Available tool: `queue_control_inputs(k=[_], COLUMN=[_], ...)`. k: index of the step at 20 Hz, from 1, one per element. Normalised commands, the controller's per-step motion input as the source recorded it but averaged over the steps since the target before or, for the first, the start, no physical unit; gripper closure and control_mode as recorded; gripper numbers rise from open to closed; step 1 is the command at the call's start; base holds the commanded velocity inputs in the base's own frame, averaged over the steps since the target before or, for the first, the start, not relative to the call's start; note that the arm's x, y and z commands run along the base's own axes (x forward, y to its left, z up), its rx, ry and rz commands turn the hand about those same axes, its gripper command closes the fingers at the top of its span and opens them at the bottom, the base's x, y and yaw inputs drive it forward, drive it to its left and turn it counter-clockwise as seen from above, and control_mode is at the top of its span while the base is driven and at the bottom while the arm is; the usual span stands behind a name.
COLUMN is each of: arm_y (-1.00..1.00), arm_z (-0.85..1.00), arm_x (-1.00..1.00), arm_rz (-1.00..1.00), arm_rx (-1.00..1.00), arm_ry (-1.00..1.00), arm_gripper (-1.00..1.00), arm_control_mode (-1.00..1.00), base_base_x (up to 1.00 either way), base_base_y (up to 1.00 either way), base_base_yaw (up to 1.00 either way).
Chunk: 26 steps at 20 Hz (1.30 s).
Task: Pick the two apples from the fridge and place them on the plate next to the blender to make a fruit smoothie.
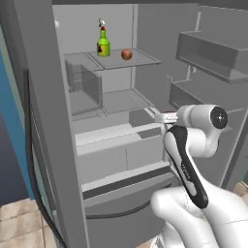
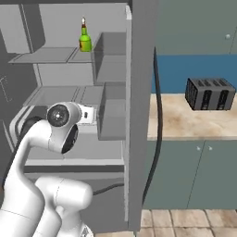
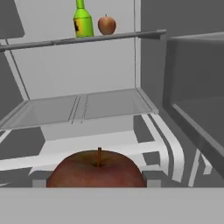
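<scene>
nearest apple [image 3: 97, 169] sits close between the gripper's [image 3: 95, 183] tips; pinched or loose, cannot tell. second apple [image 3: 106, 25] waits on upper shelf [image 3: 113, 37] beside green bottle [image 3: 82, 21].

White arm [image 1: 186, 160] with dark joints: rises from the base, upper link leaning up and forward, elbow bent, round wrist joint [image 1: 217, 116] at the top, forearm turned level toward the far side. Hand [image 1: 167, 116]: extends level from the wrist, held low and pointing straight ahead. Gripper [image 3: 97, 181]: two grey fingertips [image 3: 151, 179] low in the hand view, one on each side of an apple [image 3: 96, 169] and closed against it.
</scene>
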Motion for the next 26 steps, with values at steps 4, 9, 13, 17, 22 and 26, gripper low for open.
queue_control_inputs(k=[4, 9, 13, 17, 22, 26], arm_y=[0.00, 0.00, 0.00, 0.00, 0.00, 0.00], arm_z=[0.00, 0.00, 0.00, 0.00, 0.00, 0.00], arm_x=[0.00, 0.00, 0.00, 0.00, 0.00, 0.00], arm_rz=[0.00, 0.00, 0.00, 0.00, 0.00, 0.00], arm_rx=[0.00, 0.00, 0.00, 0.00, 0.00, 0.00], arm_ry=[0.00, 0.00, 0.00, 0.00, 0.00, 0.00], arm_gripper=[1.00, 1.00, 1.00, 1.00, 1.00, 1.00], arm_control_mode=[1.00, 1.00, 1.00, 1.00, 1.00, 1.00], base_base_x=[-0.48, -0.42, -0.23, -0.14, -0.06, -0.86], base_base_y=[0.38, 0.40, 0.79, 0.95, 0.98, 0.16], base_base_yaw=[-0.70, -0.71, -0.57, -0.49, -0.24, -0.16])
